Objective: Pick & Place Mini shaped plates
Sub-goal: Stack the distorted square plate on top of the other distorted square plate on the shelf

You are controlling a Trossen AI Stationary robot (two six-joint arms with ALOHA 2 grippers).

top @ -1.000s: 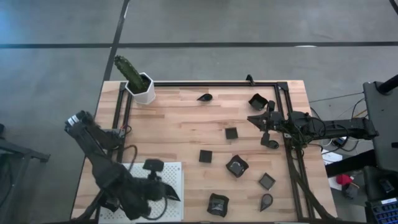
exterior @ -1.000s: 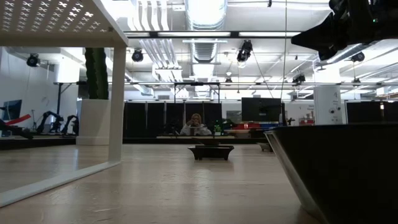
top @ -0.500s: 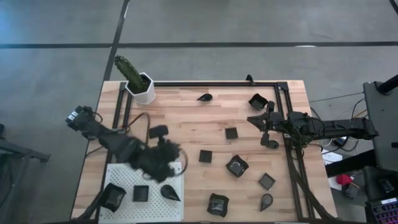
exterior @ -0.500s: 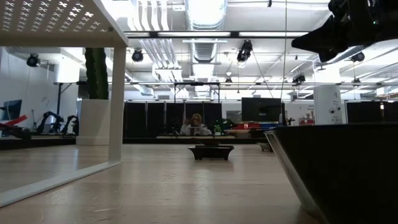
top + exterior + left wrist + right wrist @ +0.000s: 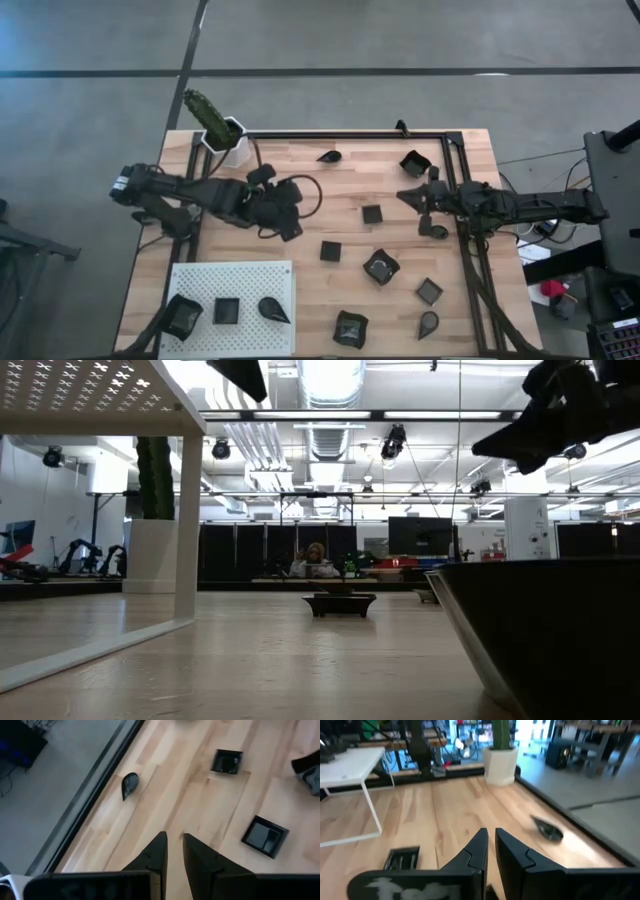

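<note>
Three mini shaped plates lie on the white perforated board (image 5: 230, 285) at the near left: a wavy one (image 5: 182, 315), a square one (image 5: 227, 310) and a teardrop (image 5: 270, 308). Several more lie flat on the wood, among them a teardrop (image 5: 328, 156), two squares (image 5: 372, 213) (image 5: 330, 250) and a wavy one (image 5: 381, 266). My left gripper (image 5: 293, 232) hangs above the table's middle. Its fingers are a narrow gap apart (image 5: 173, 845), with nothing between them. My right gripper (image 5: 403, 193) is shut (image 5: 490, 837) at the right, above the wood.
A white hexagonal pot with a green cactus (image 5: 228, 140) stands at the far left corner. A black rail frame (image 5: 350, 133) runs along the far and right edges. Bare wood lies between the board and the scattered plates.
My left gripper has swung from over the white board at the near left toward the table's far edge and its middle, rolling as it went. The three plates on the board, which it covered before, now show. The right gripper has dipped slightly.
</note>
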